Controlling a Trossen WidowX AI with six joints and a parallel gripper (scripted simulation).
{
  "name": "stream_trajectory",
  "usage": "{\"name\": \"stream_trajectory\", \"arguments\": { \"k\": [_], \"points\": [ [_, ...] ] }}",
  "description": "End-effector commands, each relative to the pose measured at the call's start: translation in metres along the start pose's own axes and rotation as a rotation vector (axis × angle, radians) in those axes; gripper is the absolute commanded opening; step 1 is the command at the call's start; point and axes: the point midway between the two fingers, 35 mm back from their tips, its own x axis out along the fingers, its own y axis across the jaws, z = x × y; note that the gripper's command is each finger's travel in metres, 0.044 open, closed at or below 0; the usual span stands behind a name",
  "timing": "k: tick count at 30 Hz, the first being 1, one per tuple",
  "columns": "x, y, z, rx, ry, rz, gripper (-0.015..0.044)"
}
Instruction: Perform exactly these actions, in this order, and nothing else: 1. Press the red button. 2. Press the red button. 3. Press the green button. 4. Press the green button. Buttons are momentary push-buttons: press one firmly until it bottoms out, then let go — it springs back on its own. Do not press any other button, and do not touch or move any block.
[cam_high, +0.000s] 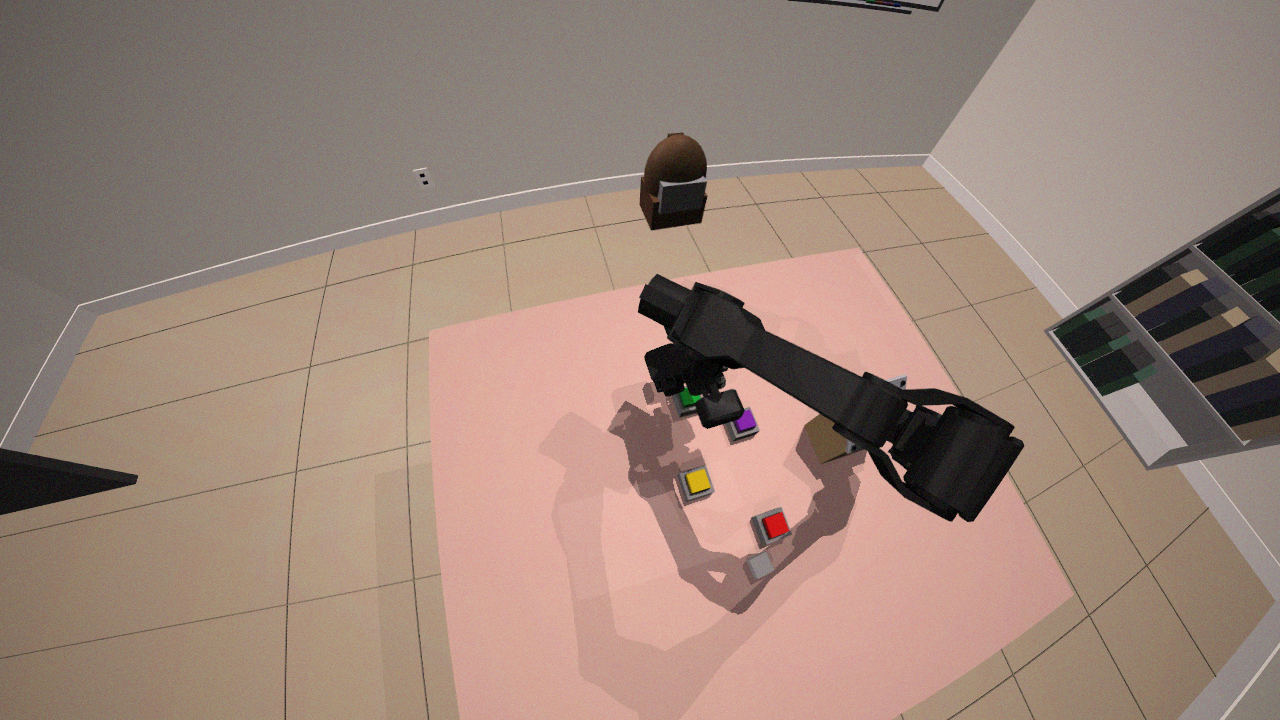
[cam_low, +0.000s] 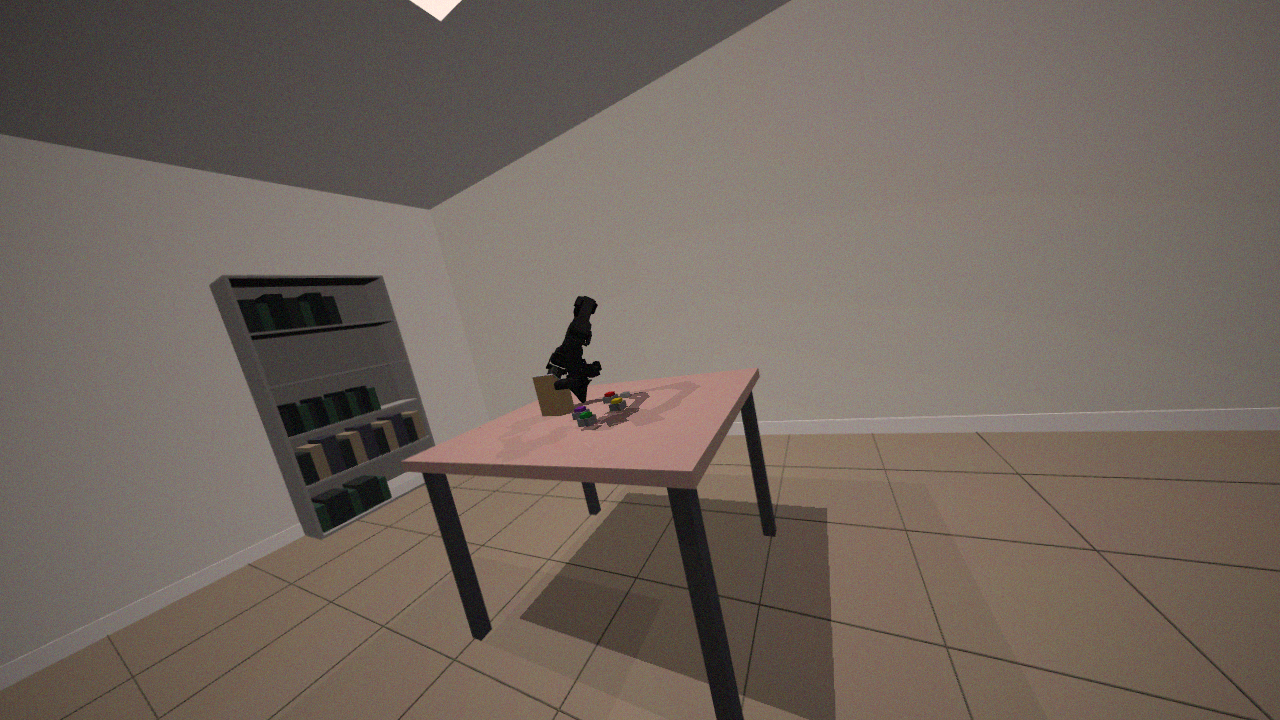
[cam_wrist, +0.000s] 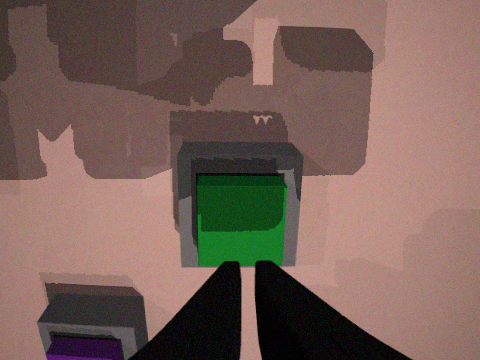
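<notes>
hovers with pincer (cam_high: 705, 391) (cam_low: 583, 400) (cam_wrist: 247, 276) nearly closed, gripping nothing, by green (cam_high: 687, 398) (cam_low: 586, 415) (cam_wrist: 242, 245), inward from the worktop's (cam_high: 501, 537) (cam_low: 554, 452) (cam_wrist: 100, 215) upper edge in the top view. may strike the housing if lowered off-centre, or nudge purple (cam_high: 744, 419) (cam_low: 580, 409) (cam_wrist: 85, 349), nearer the right edge, if drifting.

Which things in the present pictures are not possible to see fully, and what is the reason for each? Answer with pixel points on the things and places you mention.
- Green button (cam_high: 689, 394) (cam_low: 585, 415) (cam_wrist: 242, 220), top view: partly covered by the gripper (cam_wrist: 247, 276).
- Purple button (cam_high: 745, 420) (cam_low: 580, 409) (cam_wrist: 85, 349), wrist view: cut off by the bottom edge.
- Contact between fingertips and green button: exterior view too small, wrist view looks along the fingers.
- Wall board (cam_high: 921, 4), top view: cut off by the upper edge.
</notes>
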Motion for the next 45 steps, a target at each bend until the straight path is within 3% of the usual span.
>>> {"name": "stream_trajectory", "arguments": {
  "k": [1, 23, 45],
  "points": [
    [0.014, -0.001, -0.004, 0.016, 0.0, 0.01, 0.002],
    [0.047, 0.0, -0.004, 0.016, 0.0, 0.012, 0.002],
    [0.048, 0.0, -0.004, 0.016, 0.0, 0.012, 0.002]
  ]
}}
